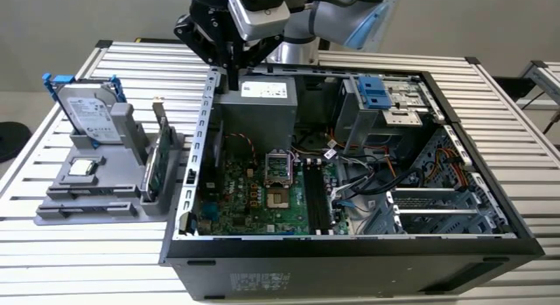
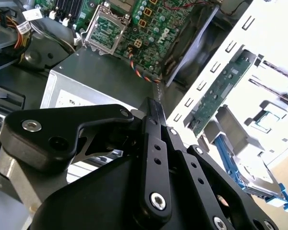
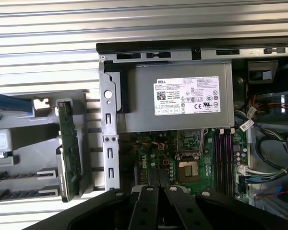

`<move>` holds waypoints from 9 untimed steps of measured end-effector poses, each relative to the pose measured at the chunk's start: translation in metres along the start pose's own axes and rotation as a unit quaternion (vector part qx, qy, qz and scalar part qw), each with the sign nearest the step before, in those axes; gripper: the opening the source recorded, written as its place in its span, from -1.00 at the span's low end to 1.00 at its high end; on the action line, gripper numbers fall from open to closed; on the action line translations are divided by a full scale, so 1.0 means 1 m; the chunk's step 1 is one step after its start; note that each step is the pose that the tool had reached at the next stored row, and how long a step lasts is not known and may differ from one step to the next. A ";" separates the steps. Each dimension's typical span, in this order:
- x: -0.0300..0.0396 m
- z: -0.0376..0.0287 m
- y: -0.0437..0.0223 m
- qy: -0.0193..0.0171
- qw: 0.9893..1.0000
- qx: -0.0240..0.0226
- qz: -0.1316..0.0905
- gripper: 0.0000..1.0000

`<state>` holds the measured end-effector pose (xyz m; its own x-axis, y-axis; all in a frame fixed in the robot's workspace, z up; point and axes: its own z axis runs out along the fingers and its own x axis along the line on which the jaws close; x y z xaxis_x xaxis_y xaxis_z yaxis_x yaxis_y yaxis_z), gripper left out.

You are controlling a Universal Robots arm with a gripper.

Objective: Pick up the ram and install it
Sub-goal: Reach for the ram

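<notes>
In the upper centre of the exterior view the gripper (image 1: pixel 229 83) is seen poised over a rear corner of the open computer case (image 1: pixel 350 249), just above the grey power supply (image 1: pixel 258 115). The arm is cut off by the frame's top edge. In both wrist views the black fingers (image 3: pixel 152 179) are drawn together with the tips all but meeting, and the pads are largely hidden by the linkage. The ram (image 1: pixel 88 193) is taken to be the dark narrow strip set upright in a groove of the grey holder (image 1: pixel 52 216) at the exterior view's left, well apart from the gripper. Its chips cannot be made out, and a similar strip just beside it cannot be told from it with certainty. On the same holder the hard drive (image 1: pixel 88 118) and the green card (image 1: pixel 151 167) are stood upright. The motherboard's black slots (image 1: pixel 317 200) are seen inside the case at lower centre, and whether anything is seated in them cannot be told.
</notes>
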<state>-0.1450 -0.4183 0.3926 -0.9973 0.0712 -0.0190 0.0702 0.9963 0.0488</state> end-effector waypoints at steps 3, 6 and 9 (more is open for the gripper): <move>0.0032 -0.0001 -0.0004 0.000 1.000 0.000 0.000 -1.00; 0.0064 -0.0001 -0.0009 0.000 1.000 0.000 0.000 -1.00; 0.0098 -0.0002 -0.0015 0.000 1.000 0.000 0.000 -1.00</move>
<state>-0.1549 -0.4191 0.3926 -0.9973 0.0712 -0.0190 0.0702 0.9963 0.0488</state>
